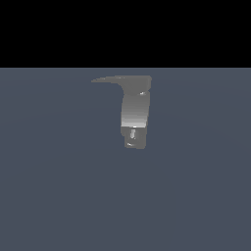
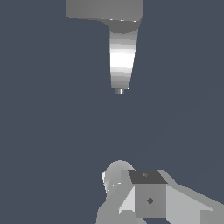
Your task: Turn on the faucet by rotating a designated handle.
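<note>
The faucet [image 1: 135, 110] is a grey curved body shading light to dark, standing alone on the flat floor, with a small nozzle [image 1: 132, 133] at its lower end. The handle [image 1: 108, 79] is a thin flat blade tapering to a point toward the exterior view's left from the faucet's top. The wrist view shows the faucet [image 2: 121, 57] with its nozzle [image 2: 119, 91] and the handle's flat slab [image 2: 87, 9], which is cut off by the frame edge. My gripper [image 2: 131, 179] shows only partly, well away from the faucet. Its jaws cannot be read. The exterior view shows no arm.
A plain blue-grey floor [image 1: 59, 196] surrounds the faucet on all sides. Above the floor's far edge there is only black background [image 1: 125, 29].
</note>
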`<state>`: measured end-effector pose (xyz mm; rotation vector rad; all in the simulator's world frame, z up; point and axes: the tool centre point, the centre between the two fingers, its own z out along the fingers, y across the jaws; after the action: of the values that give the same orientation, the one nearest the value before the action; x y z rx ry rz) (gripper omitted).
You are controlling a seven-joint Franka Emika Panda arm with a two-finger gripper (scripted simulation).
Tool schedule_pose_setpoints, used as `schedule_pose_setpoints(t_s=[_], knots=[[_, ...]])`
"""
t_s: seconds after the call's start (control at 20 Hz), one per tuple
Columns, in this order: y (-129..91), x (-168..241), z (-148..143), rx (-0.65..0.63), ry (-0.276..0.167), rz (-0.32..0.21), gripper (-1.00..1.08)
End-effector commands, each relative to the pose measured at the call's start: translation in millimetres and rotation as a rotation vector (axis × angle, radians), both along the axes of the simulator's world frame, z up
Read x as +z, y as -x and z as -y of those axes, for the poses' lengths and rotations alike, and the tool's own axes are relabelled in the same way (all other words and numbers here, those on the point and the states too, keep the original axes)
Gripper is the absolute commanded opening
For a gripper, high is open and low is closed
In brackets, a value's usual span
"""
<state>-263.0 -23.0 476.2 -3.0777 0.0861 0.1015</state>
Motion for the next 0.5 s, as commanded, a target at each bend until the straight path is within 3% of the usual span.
schedule_pose_setpoints(t_s=[0.0,0.45], knots=[[0.0,0.0,0.0,0.0,0.0,0.0,-1.0],[-4.2,-5.2,-9.6,-0.041,0.002,0.0,-1.0]])
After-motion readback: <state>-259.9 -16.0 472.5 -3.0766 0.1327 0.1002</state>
